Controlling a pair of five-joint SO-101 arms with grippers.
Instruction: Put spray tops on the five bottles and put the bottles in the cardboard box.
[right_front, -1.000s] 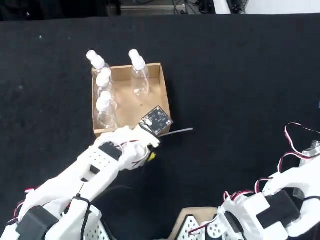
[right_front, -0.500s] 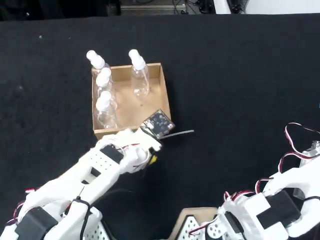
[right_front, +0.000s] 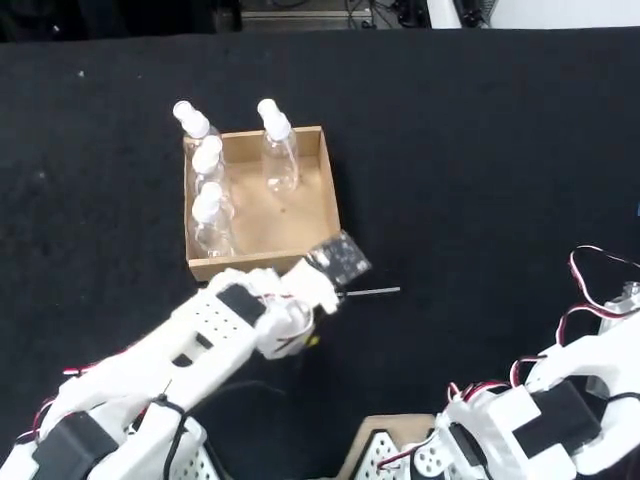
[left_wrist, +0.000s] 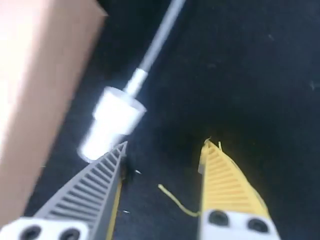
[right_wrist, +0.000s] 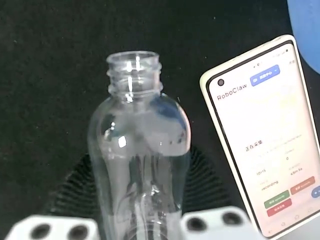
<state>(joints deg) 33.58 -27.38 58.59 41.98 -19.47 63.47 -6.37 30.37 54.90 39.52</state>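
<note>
Two fingers (left_wrist: 220, 175) of the left gripper (left_wrist: 165, 147) stand apart just above the black table (left_wrist: 260, 75), holding nothing. A white spray top (left_wrist: 112, 122) lies on its side just beside the grey finger, with its dip tube (left_wrist: 161, 32) pointing away from the gripper. It lies close along the outer wall of the cardboard box (left_wrist: 40, 75). The right gripper (right_wrist: 142, 200) is clamped on an uncapped clear bottle (right_wrist: 140, 145), near a phone (right_wrist: 260, 140). Seen from above, four capped bottles (right_front: 272, 140) stand inside the box.
</note>
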